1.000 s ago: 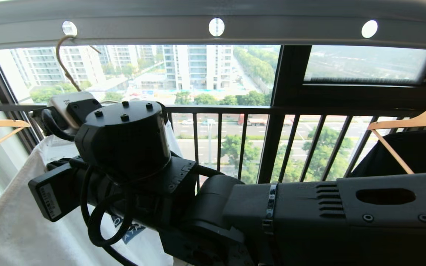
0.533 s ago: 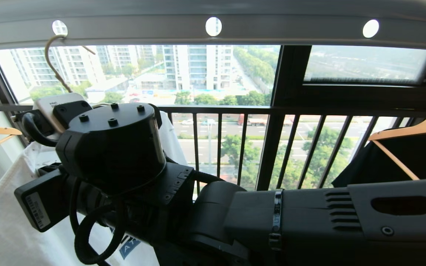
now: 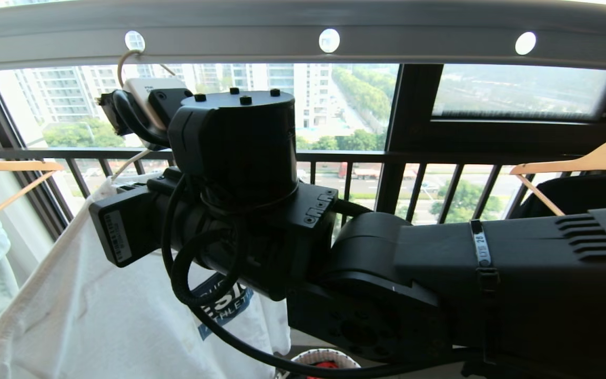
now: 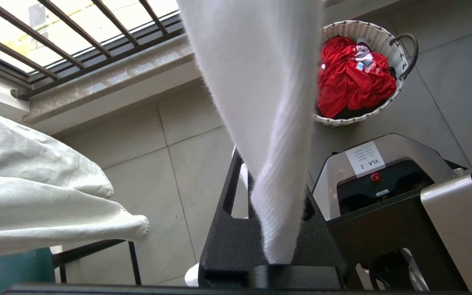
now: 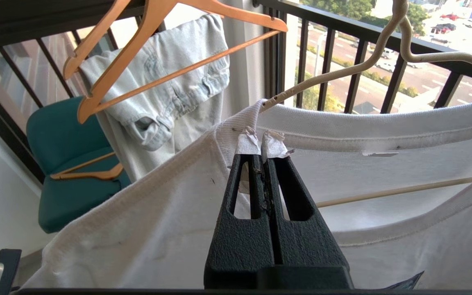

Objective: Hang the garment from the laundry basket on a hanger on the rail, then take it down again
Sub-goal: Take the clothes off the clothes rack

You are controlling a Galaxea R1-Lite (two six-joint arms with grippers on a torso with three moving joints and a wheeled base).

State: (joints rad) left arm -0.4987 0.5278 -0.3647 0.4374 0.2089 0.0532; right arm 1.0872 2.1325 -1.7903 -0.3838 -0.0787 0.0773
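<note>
Beyond the black balcony railing (image 3: 345, 156) lie sunlit towers and a road; overhead runs the rail (image 3: 303, 45) with its row of round holes. Since a second ago the right arm has lifted, and the hanger (image 3: 124, 66) hook still sits at a hole near the rail's left end. The garment (image 3: 98, 316) hangs from that hanger, its logo print showing below the arm. The right gripper (image 5: 262, 143) has its jaws pinched tight on the shirt's collar seam, just beside the hanger's wire shoulder. The left gripper (image 4: 275, 229) has its jaws clamped on a fold of the same white shirt lower down. The laundry basket (image 4: 377, 37) stands on the floor with a red cloth (image 4: 352, 78) inside. Hooking looks almost settled; release should come next.
</note>
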